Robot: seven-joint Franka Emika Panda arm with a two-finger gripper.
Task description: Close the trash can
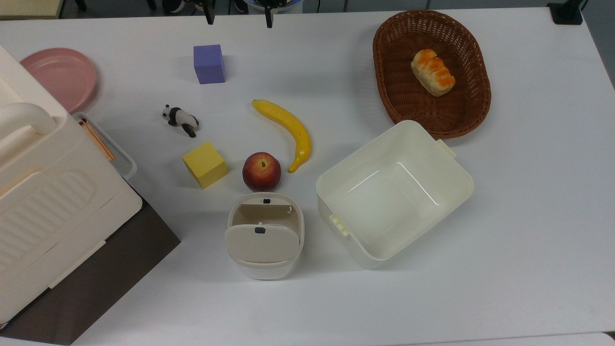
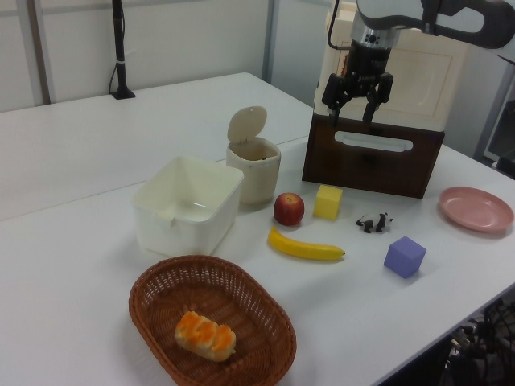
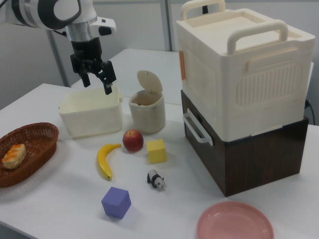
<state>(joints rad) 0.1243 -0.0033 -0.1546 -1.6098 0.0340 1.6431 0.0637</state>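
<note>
The trash can (image 1: 264,235) stands on the white surface (image 1: 528,216) with its hinged lid (image 2: 246,125) swung up and tilted back, the mouth open. It sits just beside the apple (image 1: 261,171), on the side away from the banana (image 1: 288,130), and just beside the lidless cream tub (image 1: 394,192); the yellow cube (image 1: 205,164) is near, past the apple.

The pincer (image 2: 357,100) hangs in the air with its 2 fingers spread and nothing between them. In the left view it is above and to the right of the trash can, well clear of it, in front of the big cream box (image 3: 239,69) stacked on a dark brown crate (image 3: 244,149).

The can looks like thin, light plastic that could slide or tip if shoved sideways. The lid seems stiff and free on its hinge, so a downward push on its raised upper edge, not a grip, should likely close it.
</note>
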